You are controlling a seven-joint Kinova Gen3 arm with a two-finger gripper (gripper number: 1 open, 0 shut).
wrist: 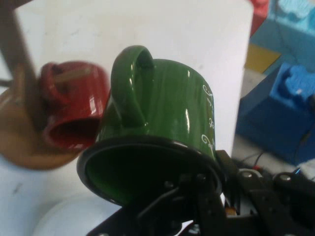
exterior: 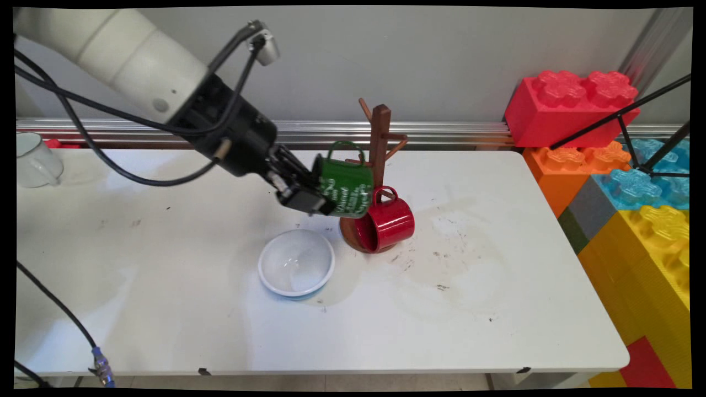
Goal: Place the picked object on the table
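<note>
My gripper (exterior: 315,194) is shut on the rim of a green mug (exterior: 346,184) with white lettering, carried on its side above the table, handle up. In the hand view the green mug (wrist: 162,118) fills the middle, one finger inside its dark mouth and my gripper (wrist: 206,196) at its rim. Right beside it stands a wooden mug tree (exterior: 379,138) with a round base. A red mug (exterior: 389,223) hangs by its handle on a low peg, and the hand view shows the red mug (wrist: 74,105) at the left against the tree (wrist: 19,83).
A white bowl (exterior: 297,263) with a blue underside sits on the table just below the gripper. A white mug (exterior: 34,160) stands at the far left edge. Large toy bricks (exterior: 618,165) are stacked off the table's right side. Black cables hang at the left.
</note>
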